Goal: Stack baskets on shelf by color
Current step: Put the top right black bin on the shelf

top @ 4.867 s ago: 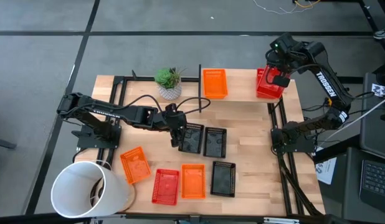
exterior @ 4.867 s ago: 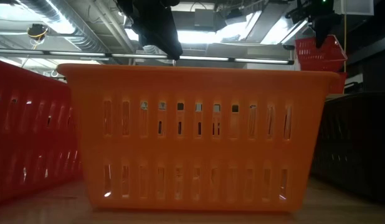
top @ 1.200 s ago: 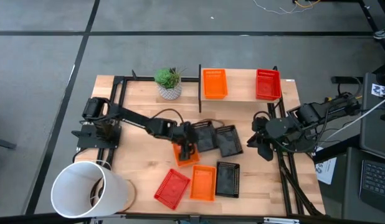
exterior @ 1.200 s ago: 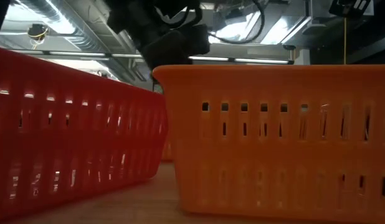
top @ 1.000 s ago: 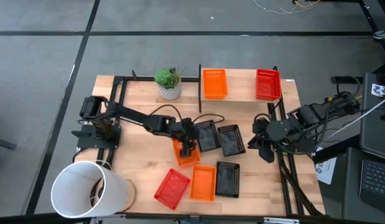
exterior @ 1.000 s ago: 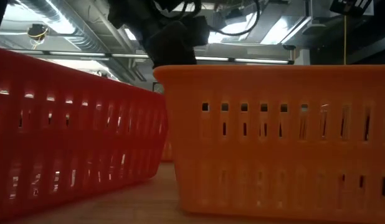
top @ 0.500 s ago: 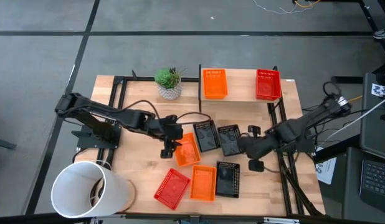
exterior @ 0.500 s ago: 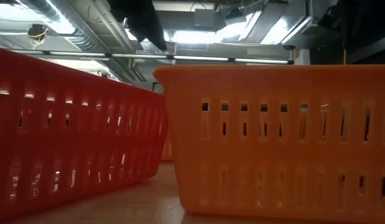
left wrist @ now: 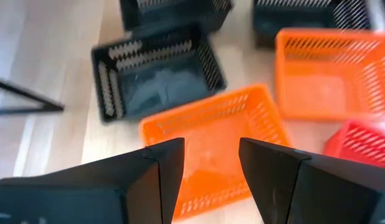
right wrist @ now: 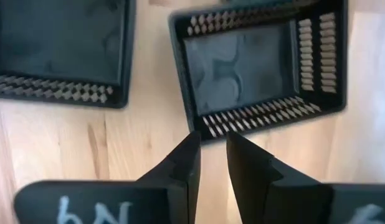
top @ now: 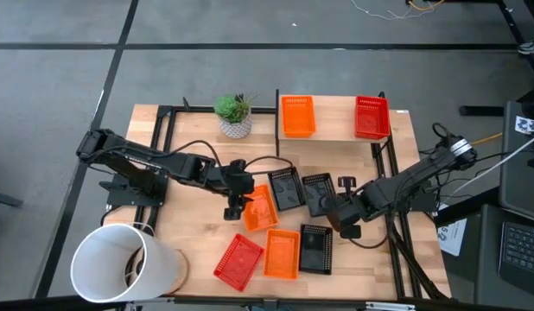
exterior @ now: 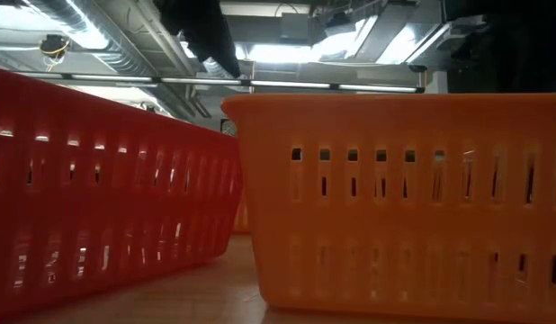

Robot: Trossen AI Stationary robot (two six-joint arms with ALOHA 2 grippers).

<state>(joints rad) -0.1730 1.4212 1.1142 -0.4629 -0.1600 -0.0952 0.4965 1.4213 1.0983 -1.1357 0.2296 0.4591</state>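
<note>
Left arm: reaches from its base at the counter's left edge toward the middle, forearm low and nearly level. Left gripper (top: 235, 206) sits at the left edge of a loose orange basket (top: 259, 207), fingers spread moderately, holding nothing; the left wrist view places that basket (left wrist: 214, 148) directly ahead of the gap.

Right arm: stretches from the right edge inward and low. Right gripper (top: 343, 218) hovers just right of the cluster of black baskets, its fingers drawn to a narrow slit, empty. The right wrist view shows a black basket (right wrist: 261, 65) just beyond the tips, a second (right wrist: 58, 50) beside it.

Shelf (top: 334, 128): at the far side of the counter (top: 198, 138), carrying one orange basket (top: 297, 116) at its left end and one red basket (top: 371, 117) at its right end, well apart.

Loose baskets on the counter: two black ones mid-counter, (top: 286, 187) and (top: 318, 193); along the near edge, a tilted red basket (top: 238, 262), an orange basket (top: 282, 253) and a black basket (top: 314, 248).

Other items: plant pot (top: 235, 115) left of the shelf; white bucket (top: 124, 263) at the near left corner.

View differences: the low view shows mostly the near red (exterior: 98, 180) and orange (exterior: 395, 189) basket walls – the left gripper's fingertips appear above them. Only the wrist views reveal the finger gaps.
</note>
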